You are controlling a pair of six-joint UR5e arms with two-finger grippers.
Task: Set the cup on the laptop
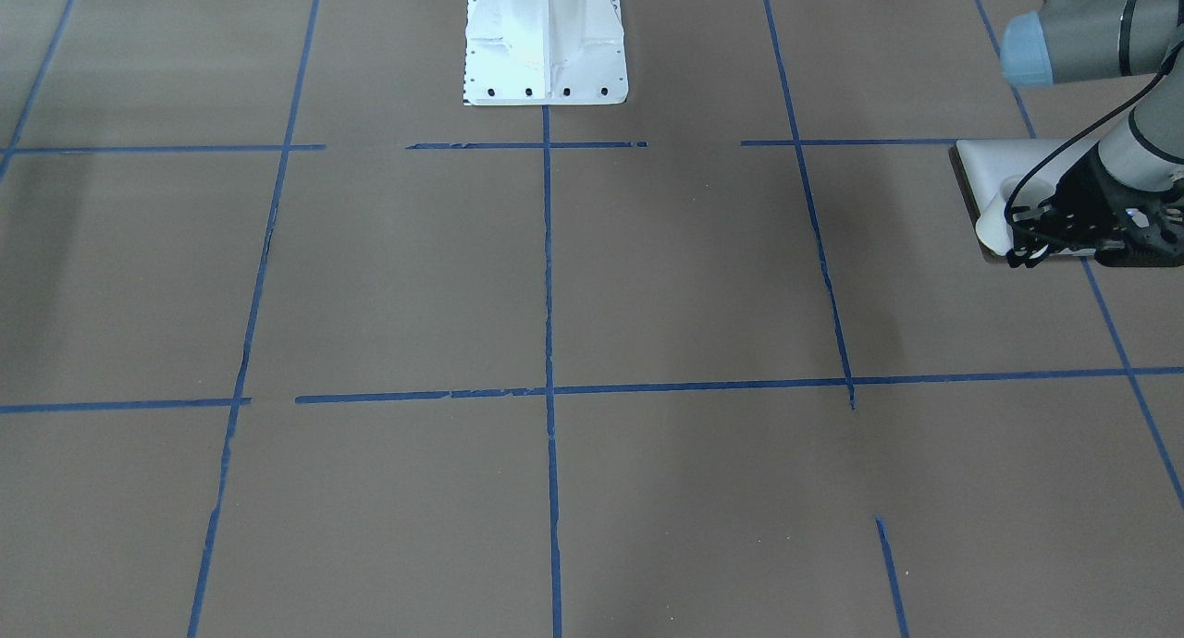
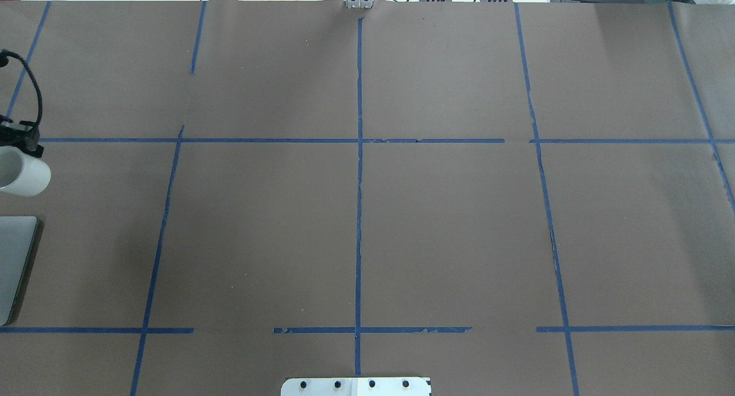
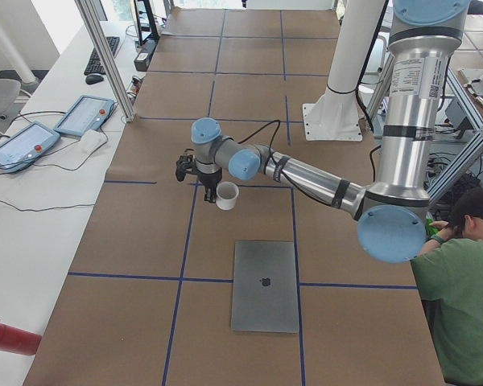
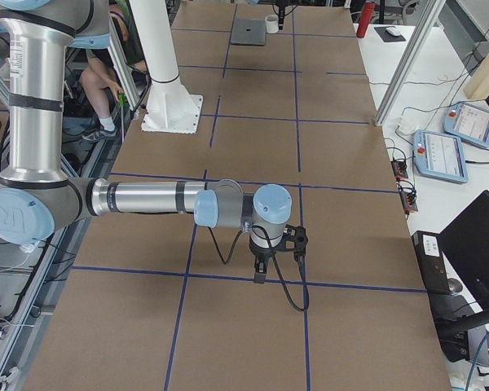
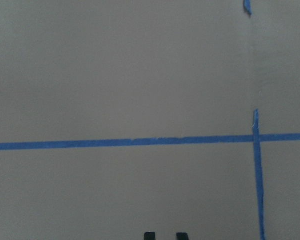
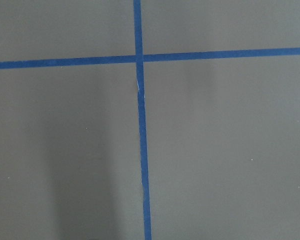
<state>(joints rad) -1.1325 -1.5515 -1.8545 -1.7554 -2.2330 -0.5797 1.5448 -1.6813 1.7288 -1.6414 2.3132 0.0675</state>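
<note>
The small white cup (image 3: pixel 227 195) hangs upright in my left gripper (image 3: pixel 210 191), held at its rim above the brown table. It also shows at the left edge of the overhead view (image 2: pixel 26 172) and in the front view (image 1: pixel 1017 203). The silver-grey laptop (image 3: pixel 266 285) lies closed and flat, a short way from the cup on the robot's side; only its corner shows overhead (image 2: pixel 14 258). The left wrist view shows two dark fingertips (image 5: pixel 149 235) close together and no cup. My right gripper (image 4: pixel 261 273) hangs over bare table far from both; it is open.
The white robot pedestal (image 1: pixel 546 46) stands at the table's robot-side edge. Blue tape lines (image 2: pixel 359 155) grid the brown paper. A person in green (image 3: pixel 459 281) sits by the left arm's base. Teach pendants (image 3: pixel 84 115) lie on the side bench.
</note>
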